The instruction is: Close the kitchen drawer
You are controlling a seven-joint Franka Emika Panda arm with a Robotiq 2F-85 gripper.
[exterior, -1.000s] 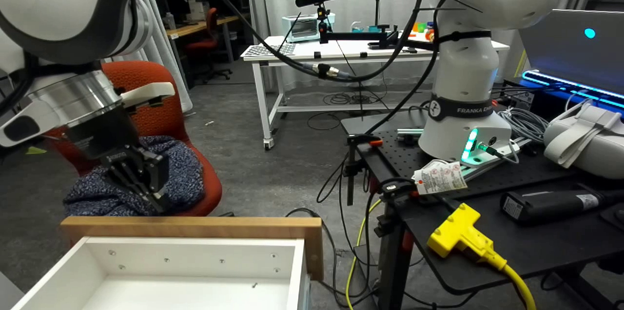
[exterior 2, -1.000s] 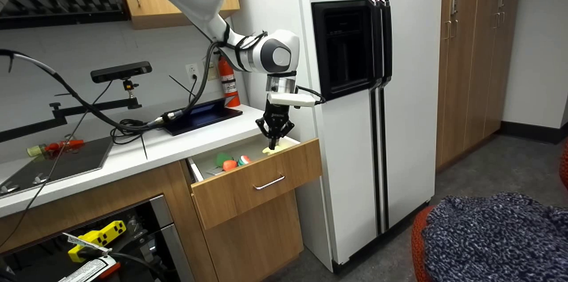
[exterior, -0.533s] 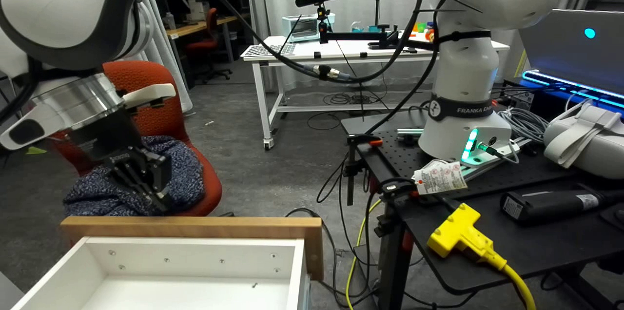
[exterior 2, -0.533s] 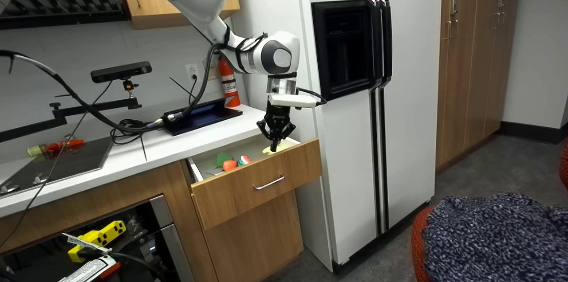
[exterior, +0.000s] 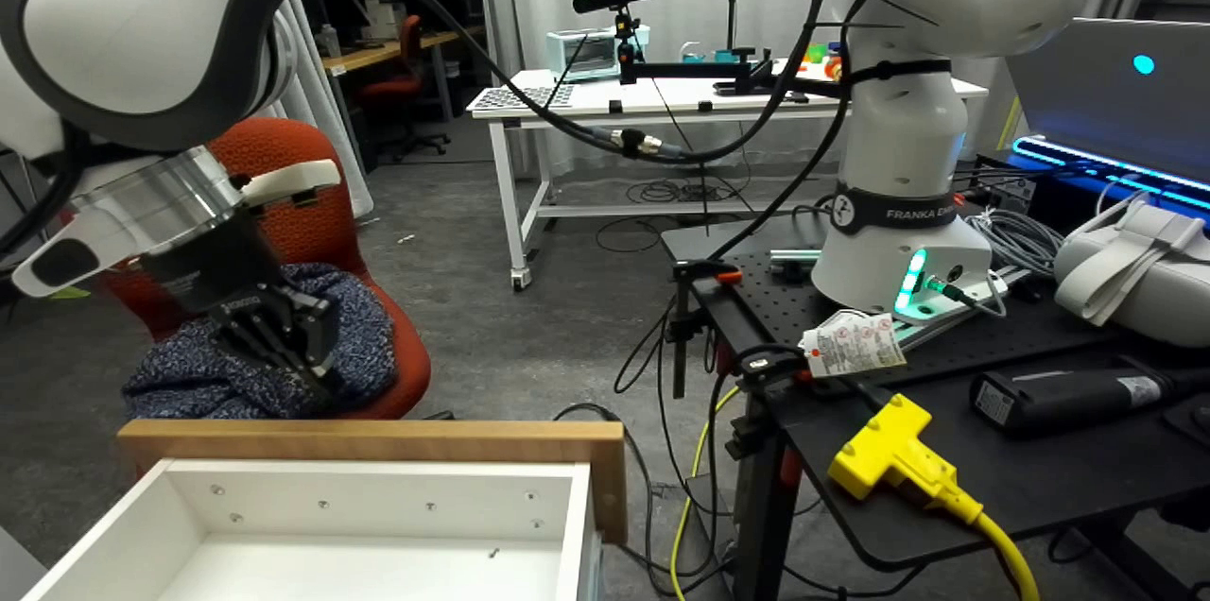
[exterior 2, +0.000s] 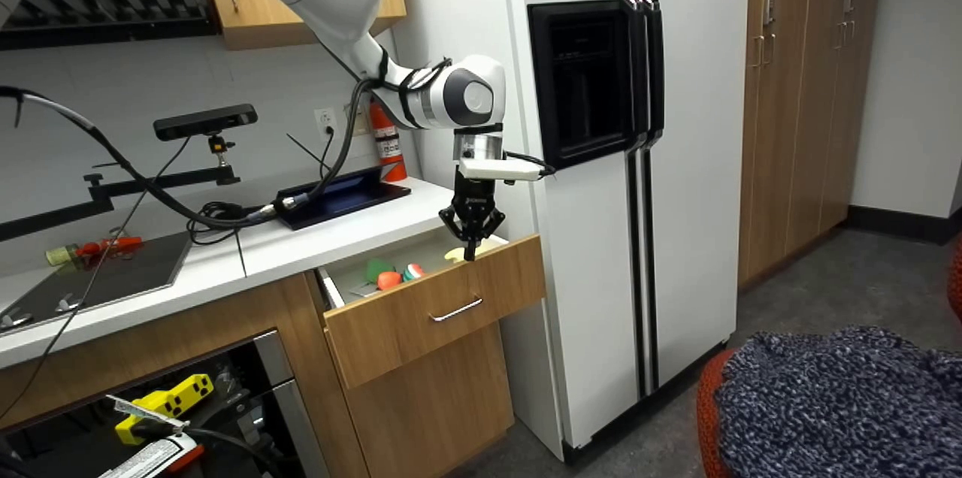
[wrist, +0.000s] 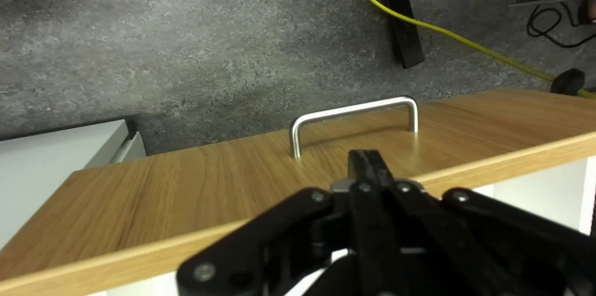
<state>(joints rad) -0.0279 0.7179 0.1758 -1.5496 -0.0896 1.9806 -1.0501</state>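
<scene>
The kitchen drawer stands pulled out; its tan rim [exterior: 378, 442] and white inner walls show in an exterior view. Its wooden front panel [exterior 2: 421, 331] with a metal handle [exterior 2: 457, 310] shows in an exterior view, with several small coloured items inside the drawer. My gripper [exterior 2: 470, 254] is shut with nothing between its fingers and points down at the front panel's top edge. In an exterior view the gripper [exterior: 319, 382] appears on the outer side of the panel. In the wrist view the fingertips [wrist: 365, 156] overlap the panel's outer face beside the handle [wrist: 356, 109]; contact cannot be told.
A red chair [exterior: 402, 365] with a dark cloth stands beyond the drawer front. A white fridge [exterior 2: 684, 252] stands beside the drawer. The white counter [exterior 2: 278, 261] lies above it. A yellow cable [wrist: 447, 31] runs over the floor. A yellow power strip [exterior: 879, 450] lies on the black table.
My gripper has moved a little down and outward, from over the drawer's inside towards the outer side of its front panel. It stays shut. The drawer has not moved.
</scene>
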